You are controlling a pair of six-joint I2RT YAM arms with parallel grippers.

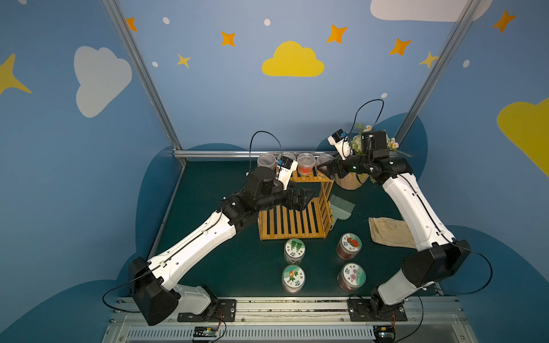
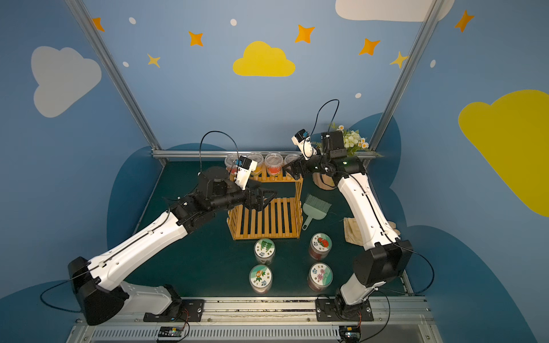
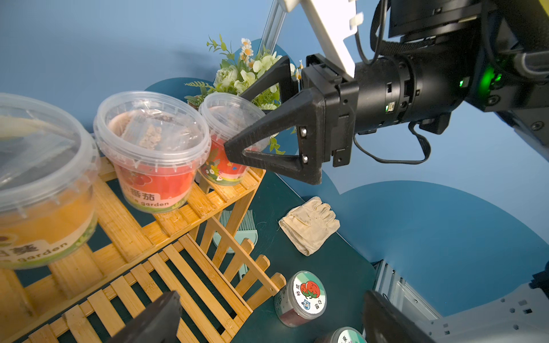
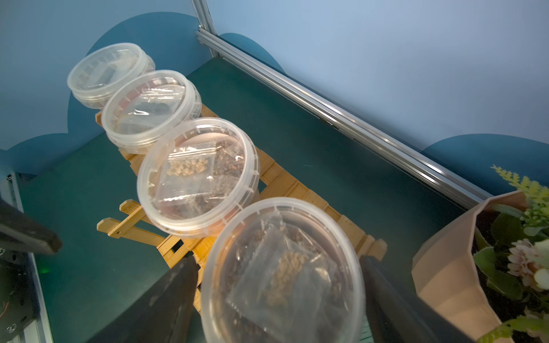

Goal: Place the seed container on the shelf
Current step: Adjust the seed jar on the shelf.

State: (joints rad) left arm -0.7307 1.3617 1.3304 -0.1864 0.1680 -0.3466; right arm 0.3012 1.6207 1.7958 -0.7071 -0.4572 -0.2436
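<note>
Both jaws of the left claw (image 1: 306, 199) stand wide apart, empty, over the lower tier of the shelf (image 1: 292, 225), near its middle. Toward 12 o'clock, four tubs (image 4: 199, 175) line the top tier; the seed container (image 4: 285, 273) stands at the 3 o'clock end, the right claw (image 3: 237, 123) straddling it, spread wide, contact unclear.

Clear seed container (image 4: 282, 267) stands upright atop the wooden shelf (image 1: 292, 236).

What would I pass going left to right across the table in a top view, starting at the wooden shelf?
shelf → green brush → cloth glove
</note>
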